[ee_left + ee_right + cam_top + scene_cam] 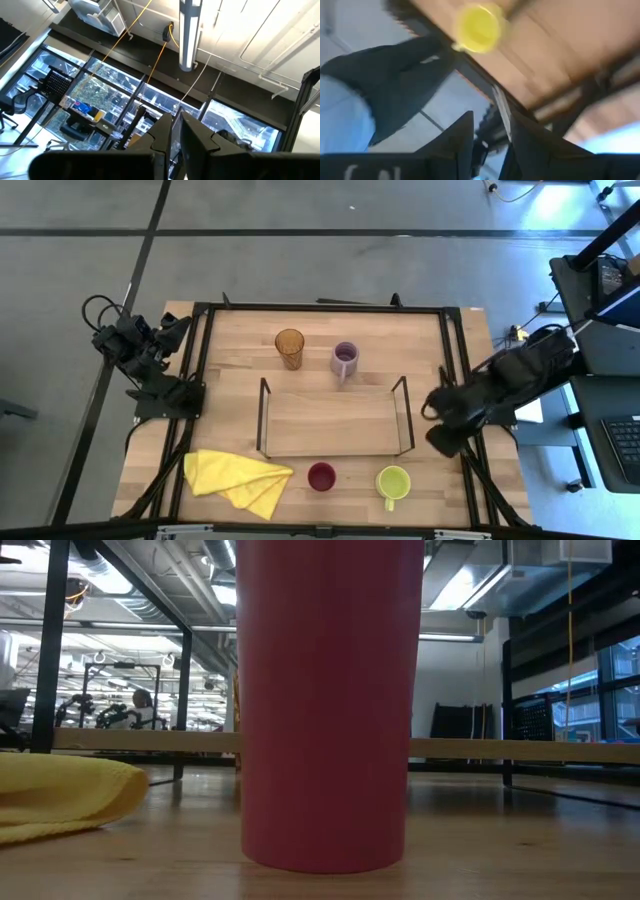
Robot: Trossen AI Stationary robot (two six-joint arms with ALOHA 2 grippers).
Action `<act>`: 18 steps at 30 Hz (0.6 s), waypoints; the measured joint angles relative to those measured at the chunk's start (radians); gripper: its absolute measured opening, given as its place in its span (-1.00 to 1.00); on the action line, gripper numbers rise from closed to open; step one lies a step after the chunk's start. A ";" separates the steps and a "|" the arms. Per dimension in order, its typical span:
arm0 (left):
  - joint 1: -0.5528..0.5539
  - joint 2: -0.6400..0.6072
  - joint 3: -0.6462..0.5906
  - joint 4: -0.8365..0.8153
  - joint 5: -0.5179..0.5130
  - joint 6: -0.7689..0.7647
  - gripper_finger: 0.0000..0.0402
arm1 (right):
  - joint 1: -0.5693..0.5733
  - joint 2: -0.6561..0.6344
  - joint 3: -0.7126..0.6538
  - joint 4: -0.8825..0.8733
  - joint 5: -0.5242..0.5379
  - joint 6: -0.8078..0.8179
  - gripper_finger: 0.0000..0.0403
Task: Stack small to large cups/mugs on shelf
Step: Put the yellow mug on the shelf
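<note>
The shelf [332, 422] stands mid-table on its wire end frames. Behind it stand the amber tumbler [290, 348] and the lilac mug [345, 360]. In front of it stand the dark red cup [321, 476], which looms large in the low view [325, 700], and the yellow-green mug [392, 482], which also shows in the right wrist view [479, 27]. My right gripper [442, 440] hangs at the table's right edge beside the shelf, open by a small gap [492, 140] and empty. My left gripper [176, 140] is shut, points up at the ceiling and sits folded at the table's left edge [150, 348].
A crumpled yellow cloth [237, 478] lies at the near left, beside the dark red cup; it also shows in the low view [60, 795]. A black metal frame [200, 360] runs around the tabletop. Bare wood lies on the shelf board and between the shelf and the mugs.
</note>
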 joint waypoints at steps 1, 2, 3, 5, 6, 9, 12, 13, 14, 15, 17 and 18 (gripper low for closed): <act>0.000 0.000 0.000 0.002 0.000 0.000 -0.84 | 0.013 0.001 -0.039 0.023 -0.027 0.049 -0.35; 0.000 0.000 0.000 0.003 0.000 0.000 -0.84 | 0.029 0.007 -0.077 0.047 -0.049 0.090 -0.35; 0.000 0.000 0.000 0.003 0.000 0.000 -0.84 | 0.046 0.014 -0.113 0.071 -0.061 0.123 -0.35; 0.000 0.000 0.000 0.003 0.000 0.000 -0.84 | 0.075 0.031 -0.182 0.123 -0.052 0.178 -0.35; 0.000 0.000 0.000 0.003 0.000 0.000 -0.84 | 0.084 0.037 -0.210 0.151 -0.034 0.197 -0.35; 0.000 0.000 0.000 0.003 0.000 0.000 -0.84 | 0.099 0.064 -0.280 0.318 0.000 0.229 -0.35; 0.000 0.000 0.000 0.003 0.000 0.000 -0.84 | 0.131 0.078 -0.313 0.482 0.144 0.229 -0.35; 0.000 0.000 0.000 0.003 0.000 0.000 -0.84 | 0.149 0.078 -0.316 0.526 0.212 0.231 -0.35; 0.000 0.000 0.000 0.003 0.000 0.000 -0.84 | 0.168 0.078 -0.317 0.555 0.282 0.246 -0.35; 0.000 0.000 0.000 0.002 0.000 0.000 -0.84 | 0.189 0.080 -0.317 0.561 0.357 0.282 -0.35; 0.000 0.000 0.000 0.003 -0.003 0.000 -0.84 | 0.241 0.081 -0.313 0.553 0.475 0.375 -0.35; 0.000 0.000 0.000 0.003 -0.003 0.000 -0.84 | 0.270 0.080 -0.310 0.559 0.525 0.429 -0.35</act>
